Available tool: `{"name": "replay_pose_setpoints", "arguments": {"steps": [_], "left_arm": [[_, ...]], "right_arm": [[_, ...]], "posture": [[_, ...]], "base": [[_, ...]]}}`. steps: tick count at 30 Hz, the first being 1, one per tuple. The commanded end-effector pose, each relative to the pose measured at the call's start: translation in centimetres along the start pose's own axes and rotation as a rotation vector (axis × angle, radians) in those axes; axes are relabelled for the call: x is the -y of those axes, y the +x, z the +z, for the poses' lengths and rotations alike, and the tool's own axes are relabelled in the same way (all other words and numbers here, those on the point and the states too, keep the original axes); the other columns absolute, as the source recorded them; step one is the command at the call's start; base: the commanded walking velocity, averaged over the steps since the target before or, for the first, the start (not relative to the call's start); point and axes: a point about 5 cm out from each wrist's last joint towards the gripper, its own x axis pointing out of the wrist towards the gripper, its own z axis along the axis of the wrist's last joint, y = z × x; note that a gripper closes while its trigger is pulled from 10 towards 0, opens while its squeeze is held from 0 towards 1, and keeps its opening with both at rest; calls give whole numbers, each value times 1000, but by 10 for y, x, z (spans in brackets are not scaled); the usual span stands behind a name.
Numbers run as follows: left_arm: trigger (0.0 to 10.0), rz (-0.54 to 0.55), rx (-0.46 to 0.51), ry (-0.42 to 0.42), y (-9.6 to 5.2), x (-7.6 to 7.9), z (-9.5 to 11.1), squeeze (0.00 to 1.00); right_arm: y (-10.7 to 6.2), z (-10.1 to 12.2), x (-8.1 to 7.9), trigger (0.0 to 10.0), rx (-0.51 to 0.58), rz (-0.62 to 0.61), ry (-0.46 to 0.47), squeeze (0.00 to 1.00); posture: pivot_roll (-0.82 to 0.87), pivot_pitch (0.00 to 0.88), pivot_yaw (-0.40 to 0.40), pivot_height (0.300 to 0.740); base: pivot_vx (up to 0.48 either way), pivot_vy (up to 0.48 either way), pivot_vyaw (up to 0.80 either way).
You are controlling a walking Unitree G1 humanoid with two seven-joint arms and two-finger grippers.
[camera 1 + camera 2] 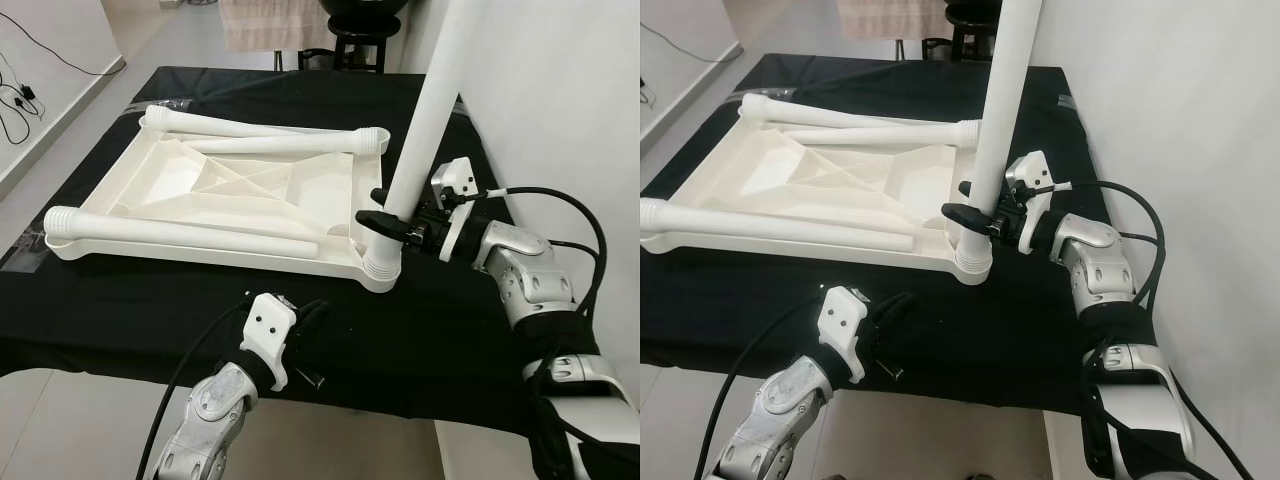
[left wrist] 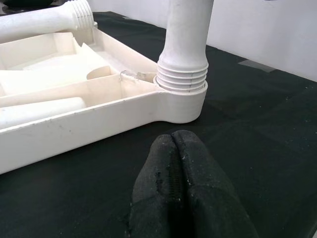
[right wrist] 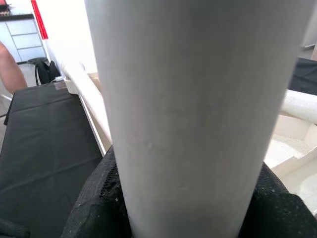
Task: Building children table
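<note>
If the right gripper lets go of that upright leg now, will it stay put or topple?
Probably stays: the leg sits in the tabletop's corner socket, though its threads show, so it's likely not fully seated. Tall, smooth and leaning, it may wobble. Right gripper grips it low.

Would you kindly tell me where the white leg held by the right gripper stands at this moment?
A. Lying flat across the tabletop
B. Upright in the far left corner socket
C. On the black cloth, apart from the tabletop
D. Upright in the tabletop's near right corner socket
D: the right gripper is shut on the leg, which stands upright with its threaded end in the near right corner socket of the upturned tabletop.
</note>
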Motion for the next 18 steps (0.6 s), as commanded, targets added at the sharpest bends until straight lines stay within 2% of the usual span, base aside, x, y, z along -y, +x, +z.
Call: {"name": "replay_pose_setpoints", "arguments": {"steps": [1,4,5,7,8,9,10,11,12,13,14,16,18], "left_arm": [[10000,-1,-2,-20,0,1,-2,0],[10000,-1,-2,-20,0,1,-2,0],[10000,0,-3,-20,0,1,-2,0],[10000,2,-3,-20,-1,1,-2,0],[10000,3,-4,-20,-1,0,-2,0],[10000,4,-4,-19,-2,-1,-1,0],[10000,5,-5,-19,-1,-1,-1,0],[10000,5,-5,-19,-1,-1,-1,0],[10000,5,-5,-19,-1,-1,-1,0],[10000,5,-6,-19,0,-2,-1,0],[10000,5,-7,-18,-1,-2,-1,0],[10000,4,-7,-19,0,-2,-1,0],[10000,2,-6,-21,1,-2,-2,0]], "right_arm": [[3,-12,-5,0,-20,10,38,0],[2,-13,-5,0,-20,3,40,0],[0,-20,-8,0,-34,-32,46,0],[-1,-41,-13,0,-110,-207,46,0],[-1,-56,-13,0,-181,-455,33,0],[-3,-64,-13,0,-227,-627,14,0],[-1,-80,-37,0,-259,-681,99,0],[4,-88,-60,0,-248,-670,175,0],[4,-88,-60,0,-248,-670,175,0],[8,-91,-76,0,-225,-626,231,0],[16,-89,-90,0,-215,-572,188,0],[21,-88,-89,0,-221,-552,106,0],[23,-87,-84,0,-221,-540,89,0]], "posture": [[39,104,-41,740],[39,104,-41,740],[37,109,-39,740],[34,114,-41,740],[31,116,-37,740],[26,119,-34,740],[24,125,-31,740],[28,125,-29,740],[28,125,-29,740],[28,125,-29,740],[20,127,-23,740],[7,119,-19,740],[17,113,-34,740]], "base": [[0,0,0],[0,0,0],[0,0,0],[0,0,0],[0,0,0],[0,0,0],[0,0,0],[0,0,0],[0,0,0],[0,0,0],[0,0,0],[0,0,0],[0,0,0]]}}
